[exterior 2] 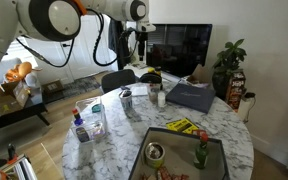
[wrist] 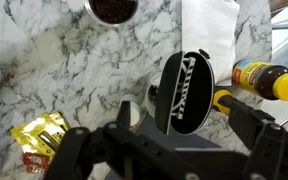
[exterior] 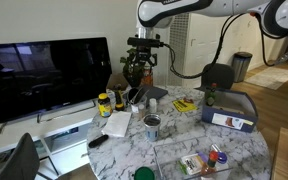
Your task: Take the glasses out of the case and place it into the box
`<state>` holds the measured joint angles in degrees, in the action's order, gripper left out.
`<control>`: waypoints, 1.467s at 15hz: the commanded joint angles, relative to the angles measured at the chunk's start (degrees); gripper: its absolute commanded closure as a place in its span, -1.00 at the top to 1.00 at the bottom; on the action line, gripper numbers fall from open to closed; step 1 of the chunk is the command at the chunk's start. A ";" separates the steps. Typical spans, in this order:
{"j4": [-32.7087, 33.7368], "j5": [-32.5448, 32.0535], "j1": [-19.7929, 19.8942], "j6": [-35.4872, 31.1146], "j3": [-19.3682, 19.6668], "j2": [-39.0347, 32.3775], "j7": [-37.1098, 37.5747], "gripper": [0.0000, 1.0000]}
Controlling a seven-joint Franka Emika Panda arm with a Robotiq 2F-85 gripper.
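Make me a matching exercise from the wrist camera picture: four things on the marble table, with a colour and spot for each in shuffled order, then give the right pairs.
Things:
1. glasses case
2. bottle
3. crinkled packet
4. folded paper

Colour and spot in the wrist view:
A. yellow, lower left
B. white, top
C. black oval, centre
D. yellow label, right edge

Pairs: 1-C, 2-D, 3-A, 4-B
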<state>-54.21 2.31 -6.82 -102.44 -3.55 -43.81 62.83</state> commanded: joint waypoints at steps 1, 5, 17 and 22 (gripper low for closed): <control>2.96 -2.52 -2.14 -4.43 1.09 -4.80 1.49 1.00; 6.30 -6.27 -3.42 -10.82 2.39 -10.26 0.65 1.00; 16.95 -5.12 -2.16 -12.44 1.69 -20.04 -0.50 -0.15; 18.39 -5.02 -2.19 -10.91 1.11 -21.40 -0.51 -0.04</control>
<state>-39.57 -3.41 -9.21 -116.33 -1.81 -63.01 62.94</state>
